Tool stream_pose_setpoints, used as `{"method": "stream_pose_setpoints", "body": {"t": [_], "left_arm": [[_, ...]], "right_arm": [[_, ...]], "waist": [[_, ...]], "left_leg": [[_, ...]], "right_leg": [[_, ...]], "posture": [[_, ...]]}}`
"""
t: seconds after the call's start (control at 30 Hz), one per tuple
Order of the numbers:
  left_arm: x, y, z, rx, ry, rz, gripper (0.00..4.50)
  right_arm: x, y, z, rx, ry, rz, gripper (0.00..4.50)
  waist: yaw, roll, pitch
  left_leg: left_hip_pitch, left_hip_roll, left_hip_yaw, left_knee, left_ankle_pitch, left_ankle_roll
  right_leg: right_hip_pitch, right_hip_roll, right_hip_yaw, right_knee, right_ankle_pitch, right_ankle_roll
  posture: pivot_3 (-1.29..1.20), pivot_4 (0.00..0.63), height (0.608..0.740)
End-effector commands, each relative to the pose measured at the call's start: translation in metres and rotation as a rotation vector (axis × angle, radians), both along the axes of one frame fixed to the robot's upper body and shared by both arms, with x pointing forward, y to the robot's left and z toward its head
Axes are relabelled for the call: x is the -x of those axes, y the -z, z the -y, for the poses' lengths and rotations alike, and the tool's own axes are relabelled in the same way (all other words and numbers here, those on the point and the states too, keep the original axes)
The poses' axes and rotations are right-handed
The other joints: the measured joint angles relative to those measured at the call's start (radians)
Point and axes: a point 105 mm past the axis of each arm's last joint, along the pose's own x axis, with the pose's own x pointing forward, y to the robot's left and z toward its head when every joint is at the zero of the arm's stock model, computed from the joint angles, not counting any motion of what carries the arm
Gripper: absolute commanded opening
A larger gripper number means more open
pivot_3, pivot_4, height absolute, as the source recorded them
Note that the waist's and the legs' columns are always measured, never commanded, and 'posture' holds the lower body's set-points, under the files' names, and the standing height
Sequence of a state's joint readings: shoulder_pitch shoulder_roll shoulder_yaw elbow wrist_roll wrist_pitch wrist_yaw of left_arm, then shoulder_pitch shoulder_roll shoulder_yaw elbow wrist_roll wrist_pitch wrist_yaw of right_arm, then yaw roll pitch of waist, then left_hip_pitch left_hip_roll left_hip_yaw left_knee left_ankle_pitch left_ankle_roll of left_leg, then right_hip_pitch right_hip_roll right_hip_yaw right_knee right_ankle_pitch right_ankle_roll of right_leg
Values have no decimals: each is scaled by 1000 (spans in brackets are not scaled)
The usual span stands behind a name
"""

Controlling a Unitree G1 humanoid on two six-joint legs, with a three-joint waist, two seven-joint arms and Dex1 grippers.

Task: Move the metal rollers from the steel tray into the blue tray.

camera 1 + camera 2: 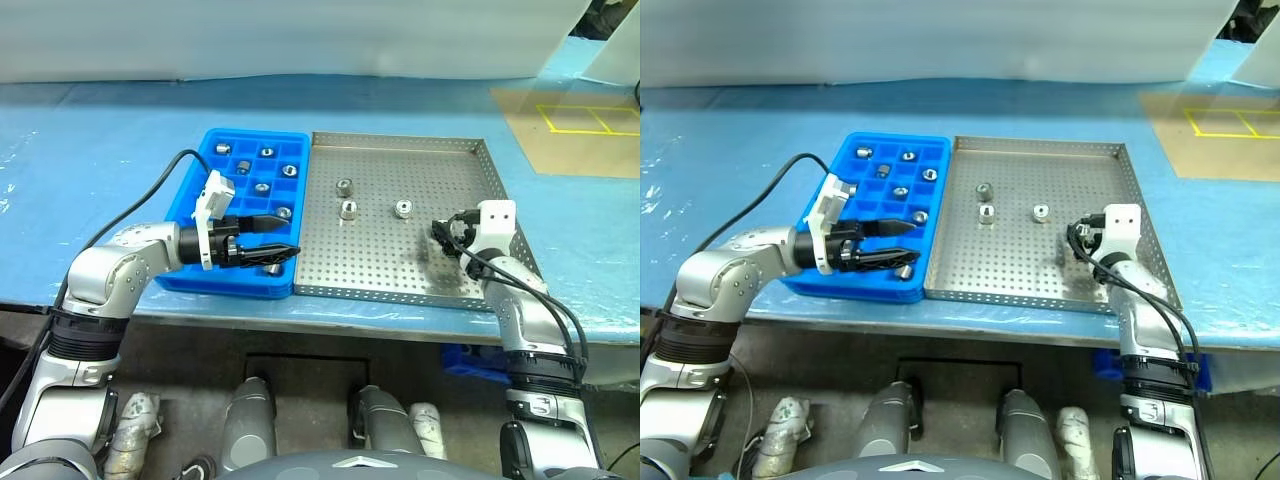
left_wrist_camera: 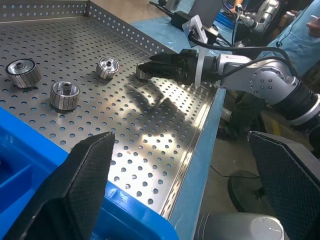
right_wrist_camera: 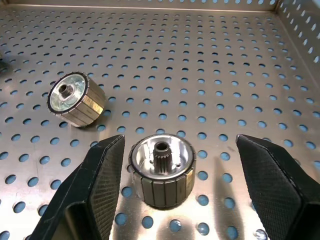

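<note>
— So where do our metal rollers sit, the small shiny silver cylinders with dark centre holes?

— We count three loose on the large grey perforated steel tray (image 1: 400, 260), in the upper middle of the head view: one roller (image 1: 344, 187) furthest up, another (image 1: 349, 210) just below it, and a third (image 1: 403, 208) off to their right. A fourth roller (image 3: 162, 167) lies on the tray floor at the right of that tray, between our right gripper's fingers.

— Is the right gripper (image 3: 175, 200) pinching it?

— No. In the right wrist view its two black fingers (image 3: 90, 190) stand spread on either side of that roller, with perforated floor showing between each finger and the metal. Another roller lies near it, tipped on its side.

— And the bright blue plastic tray with the grid of square compartments (image 1: 190, 205)?

— It lies touching the steel tray's left edge, left of centre in the head view. Several compartments already hold rollers.

— Our left gripper (image 1: 285, 235)?

— It hovers over the blue tray's lower right corner, pointing toward the steel tray. Its fingers (image 2: 75, 185) are spread wide and hold nothing.
</note>
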State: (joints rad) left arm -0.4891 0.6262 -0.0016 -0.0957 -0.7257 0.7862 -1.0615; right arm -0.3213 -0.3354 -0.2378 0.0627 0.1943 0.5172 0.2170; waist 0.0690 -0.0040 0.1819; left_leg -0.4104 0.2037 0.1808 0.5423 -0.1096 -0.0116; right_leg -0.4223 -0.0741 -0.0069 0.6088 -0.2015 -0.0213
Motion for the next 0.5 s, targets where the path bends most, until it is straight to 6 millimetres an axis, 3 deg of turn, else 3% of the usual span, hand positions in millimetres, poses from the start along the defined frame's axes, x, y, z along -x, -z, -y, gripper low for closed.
{"method": "stream_pose_setpoints", "body": {"t": [0.03, 0.5], "left_arm": [[3, -11, 2, 8, 18, 49, 4500], [4, -12, 0, 9, 12, 53, 4500]], "right_arm": [[-7, -5, -8, 13, -31, 34, 3642], [-18, 5, -18, 18, -66, 29, 3642]], "waist": [[0, 0, 0], [0, 0, 0]], "left_leg": [[0, 0, 0, 0, 0, 0], [0, 0, 0, 0, 0, 0]], "right_leg": [[0, 0, 0, 0, 0, 0], [0, 0, 0, 0, 0, 0]], "posture": [[-71, 150, 740], [-61, 150, 740]]}}
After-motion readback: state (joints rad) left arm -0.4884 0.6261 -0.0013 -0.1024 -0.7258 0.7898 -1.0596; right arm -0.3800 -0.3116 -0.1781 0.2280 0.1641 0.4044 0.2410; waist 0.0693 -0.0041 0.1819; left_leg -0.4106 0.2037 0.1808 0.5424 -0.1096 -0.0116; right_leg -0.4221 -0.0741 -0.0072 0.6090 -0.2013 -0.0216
